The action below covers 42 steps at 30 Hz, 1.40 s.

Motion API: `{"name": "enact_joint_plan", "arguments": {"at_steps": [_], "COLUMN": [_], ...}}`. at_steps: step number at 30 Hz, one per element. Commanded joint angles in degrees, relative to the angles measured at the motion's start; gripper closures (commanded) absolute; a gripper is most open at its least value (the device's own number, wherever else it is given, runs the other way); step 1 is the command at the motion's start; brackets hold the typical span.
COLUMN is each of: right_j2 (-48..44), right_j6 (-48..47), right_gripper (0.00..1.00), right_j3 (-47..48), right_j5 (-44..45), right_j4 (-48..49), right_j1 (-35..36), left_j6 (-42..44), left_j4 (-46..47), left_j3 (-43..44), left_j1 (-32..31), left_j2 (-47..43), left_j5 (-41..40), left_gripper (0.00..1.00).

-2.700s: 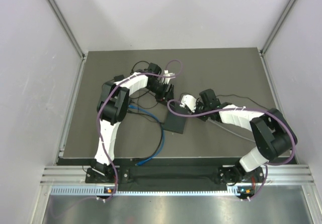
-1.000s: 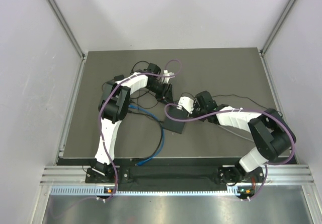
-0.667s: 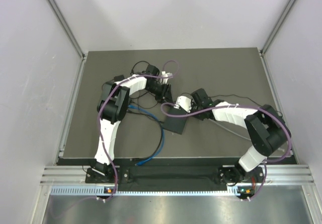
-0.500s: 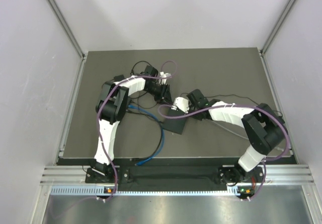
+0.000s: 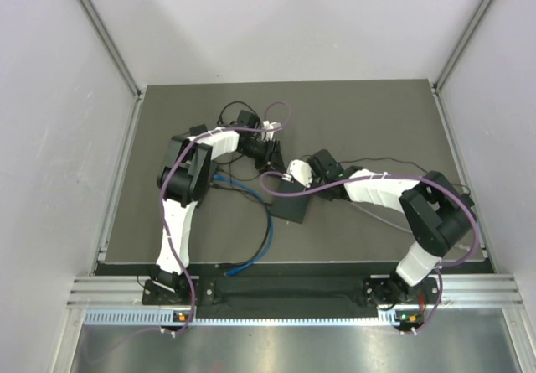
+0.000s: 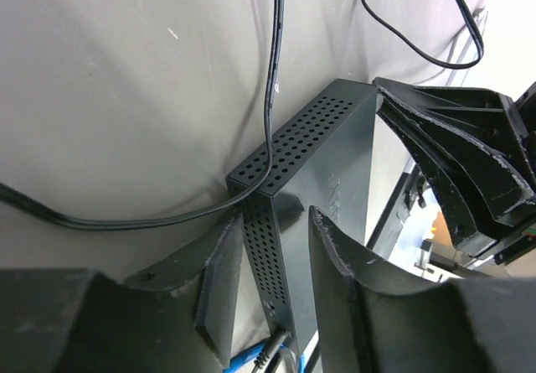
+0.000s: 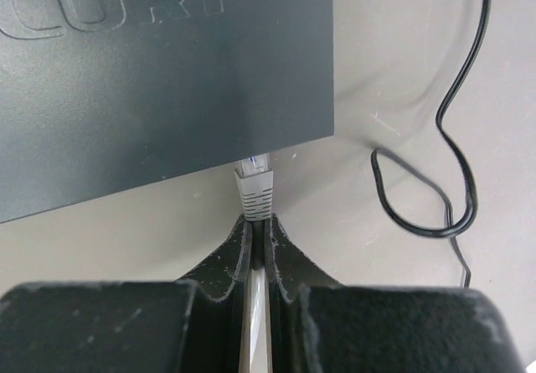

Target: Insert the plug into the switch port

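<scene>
Grey and ribbed, the plug (image 7: 255, 187) sits with its clear tip touching the lower edge of the dark switch (image 7: 167, 71), near the casing's corner; no port shows, so seating is unclear. The right gripper (image 7: 259, 232) is pinched tight on the plug's rear. The left gripper (image 6: 276, 222) straddles the switch's perforated corner with 2 fingers (image 6: 219, 281) part-spread; whether they squeeze it cannot be told. A black cable (image 7: 456, 163) loops on the table (image 5: 377, 121) nearby.
</scene>
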Motion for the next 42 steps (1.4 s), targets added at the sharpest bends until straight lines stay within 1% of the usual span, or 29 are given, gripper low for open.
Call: {"name": "enact_joint_plan", "arguments": {"at_steps": [1, 3, 4, 5, 7, 10, 11, 13, 15, 18, 19, 20, 22, 23, 25, 26, 28, 30, 33, 34, 36, 37, 38, 39, 40, 41, 42], "right_j2": [1.2, 1.46, 1.72, 2.16, 2.25, 1.46, 0.94, 0.15, -1.26, -3.54, -4.77, -5.48, -8.36, -9.52, -13.89, -15.31, -19.69, -22.26, -26.22, -27.71, -28.68, -29.21, -29.3, -29.48, -29.48, -29.39, -29.3], "right_j6": [1.46, 1.54, 1.54, 1.54, 1.54, 1.8, 1.89, 1.72, 1.37, -0.03, -0.82, -1.18, -1.62, -1.45, -0.23, 0.48, 2.93, 4.7, 8.83, 10.93, 13.13, 15.32, 16.3, 17.35, 19.19, 20.25, 21.92], "right_gripper": [1.0, 1.0, 1.0, 1.0, 1.0, 0.94, 0.88, 0.84, 0.78, 0.72, 0.67, 0.61, 0.5, 0.38, 0.26, 0.14, 0.01, 0.0, 0.0, 0.0, 0.0, 0.0, 0.0, 0.0, 0.0, 0.0, 0.0], "right_j3": [4.37, 5.24, 5.51, 6.03, 6.04, 6.04, 5.95, 6.04, 6.39, 6.57, 6.74, 7.0, 7.27, 7.18, 7.27, 7.44, 7.79, 8.58, 9.64, 10.08, 10.26, 10.34, 10.34, 10.17, 9.47, 8.94, 8.33], "right_j5": [-13.49, -13.4, -13.31, -12.0, -11.56, -10.94, -10.94, -10.5, -10.32, -9.88, -9.71, -9.45, -9.88, -10.84, -12.16, -13.3, -14.18, -16.11, -18.84, -19.89, -22.44, -23.41, -25.59, -26.66, -27.89, -29.81, -30.01], "right_j4": [18.62, 16.87, 16.16, 14.67, 14.05, 12.2, 11.85, 10.36, 8.96, 6.76, 5.79, 5.0, 2.01, 1.13, -1.76, -2.65, -4.14, -7.22, -10.03, -10.73, -12.4, -13.11, -13.98, -15.12, -15.66, -16.01, -16.1], "right_j1": [3.8, 3.45, 3.1, 2.75, 2.31, 1.17, 0.03, -1.12, -3.05, -5.77, -6.39, -7.61, -9.03, -10.42, -12.27, -12.81, -13.69, -15.27, -17.9, -19.56, -21.07, -22.38, -23.0, -23.53, -24.32, -24.41, -24.59], "left_j6": [0.4, 0.57, 0.83, 2.75, 4.34, 6.45, 7.24, 8.04, 8.48, 8.83, 9.18, 9.53, 11.02, 11.55, 12.61, 12.61, 11.74, 11.65, 11.12, 11.81, 12.17, 13.13, 13.66, 13.93, 15.85, 16.82, 17.79], "left_j4": [-2.12, -2.13, -2.21, -4.56, -5.63, -8.98, -9.15, -9.86, -10.12, -11.0, -10.92, -11.09, -11.61, -12.05, -12.32, -13.45, -15.04, -18.11, -20.4, -20.84, -20.59, -20.23, -20.06, -20.14, -20.14, -20.23, -20.32], "left_j3": [-0.49, 0.13, 0.83, 2.93, 3.47, 5.58, 5.76, 6.37, 7.6, 9.62, 10.06, 10.85, 11.65, 11.91, 12.09, 12.26, 12.44, 12.44, 9.99, 9.02, 4.55, 2.7, -1.06, -3.01, -4.94, -8.88, -10.92], "left_j1": [-1.55, -0.31, 1.0, 3.36, 4.0, 5.84, 6.28, 7.6, 9.0, 11.12, 11.64, 12.69, 13.49, 14.45, 15.51, 16.47, 17.45, 19.03, 21.84, 23.58, 26.49, 27.37, 28.86, 29.22, 29.49, 29.49, 29.58], "left_j2": [-0.58, -1.02, -1.54, -2.5, -2.51, -3.47, -4.35, -5.23, -6.2, -7.87, -8.4, -9.79, -11.73, -13.83, -16.3, -18.49, -20.69, -23.86, -28.78, -31.75, -35.28, -38.95, -40.81, -42.57, -46.16, -47.85, -49.6], "left_j5": [3.49, 2.69, 1.91, 1.2, 0.84, -0.82, -1.0, -1.96, -2.32, -3.46, -3.9, -4.51, -6.09, -6.45, -6.8, -7.24, -11.1, -13.64, -14.19, -13.92, -14.53, -15.23, -16.28, -17.51, -18.92, -22.24, -23.4], "left_gripper": [0.54, 0.52, 0.49, 0.46, 0.45, 0.43, 0.42, 0.39, 0.38, 0.36, 0.35, 0.29, 0.22, 0.01, 0.01, 0.01, 0.01, 0.01, 0.01, 0.01, 0.01, 0.01, 0.01, 0.01, 0.01, 0.01, 0.01]}}
